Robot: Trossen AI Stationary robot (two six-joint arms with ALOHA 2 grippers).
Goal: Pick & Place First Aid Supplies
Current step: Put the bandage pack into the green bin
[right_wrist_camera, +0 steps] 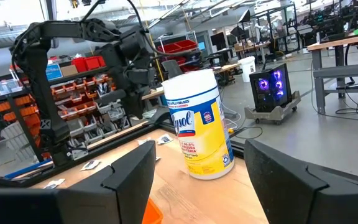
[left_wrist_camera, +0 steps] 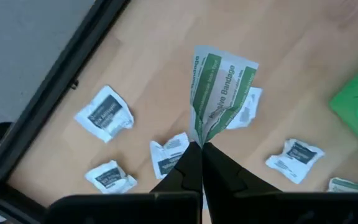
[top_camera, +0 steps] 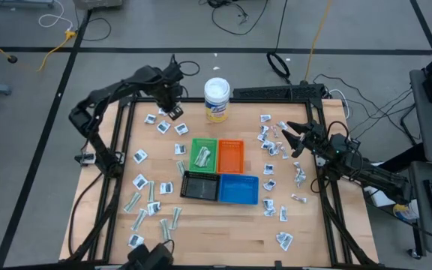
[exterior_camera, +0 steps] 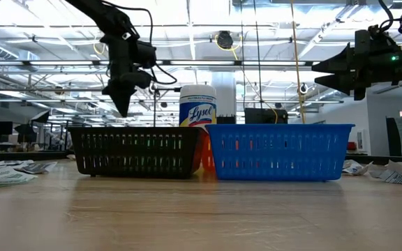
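Both arms are built from matte black links joined by rounded black joint housings. A black cable is routed in loops beside the wrist of the left arm (top_camera: 126, 86). The left gripper (left_wrist_camera: 201, 163) is fitted with two slim, tapered black fingers. The right gripper (right_wrist_camera: 194, 177) is fitted with two broad, angular black fingers (right_wrist_camera: 129, 177). A small green indicator light is shown on the right arm (exterior_camera: 375, 59).

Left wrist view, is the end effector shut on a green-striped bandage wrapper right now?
Yes, the left end effector has its fingers pinched together on the lower end of the green-striped bandage wrapper, which is lifted above the wooden table.
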